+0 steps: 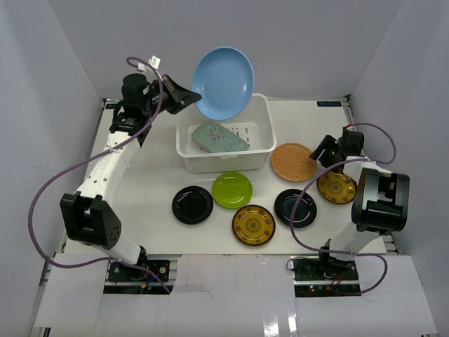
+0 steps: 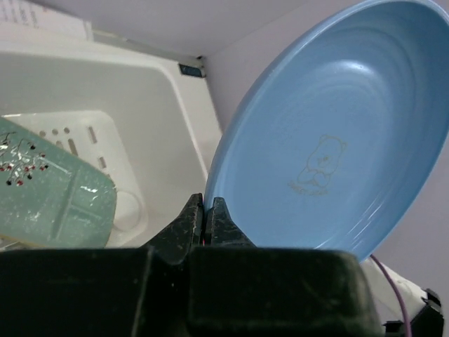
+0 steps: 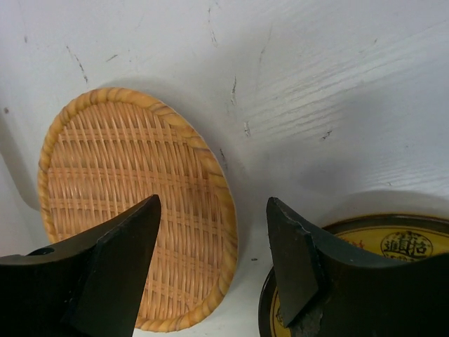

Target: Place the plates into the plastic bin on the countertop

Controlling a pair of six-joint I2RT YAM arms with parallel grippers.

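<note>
My left gripper point(image 1: 191, 98) is shut on the rim of the light blue plate point(image 1: 223, 81) and holds it tilted above the back of the white plastic bin point(image 1: 264, 110); in the left wrist view the fingers point(image 2: 191, 217) pinch the plate's edge point(image 2: 330, 140). A pale mint plate point(image 1: 219, 137) lies inside the bin, also seen in the left wrist view point(image 2: 49, 189). My right gripper point(image 1: 324, 150) is open over the right edge of the orange woven plate point(image 1: 294, 161), which shows in the right wrist view point(image 3: 133, 210), beside a gold-patterned plate point(image 1: 336, 187).
On the countertop point(image 1: 309, 119) in front of the bin lie a lime green plate point(image 1: 232, 189), two black plates point(image 1: 192, 204) point(image 1: 295, 208) and a second gold-patterned plate point(image 1: 253, 225). Grey walls enclose the table.
</note>
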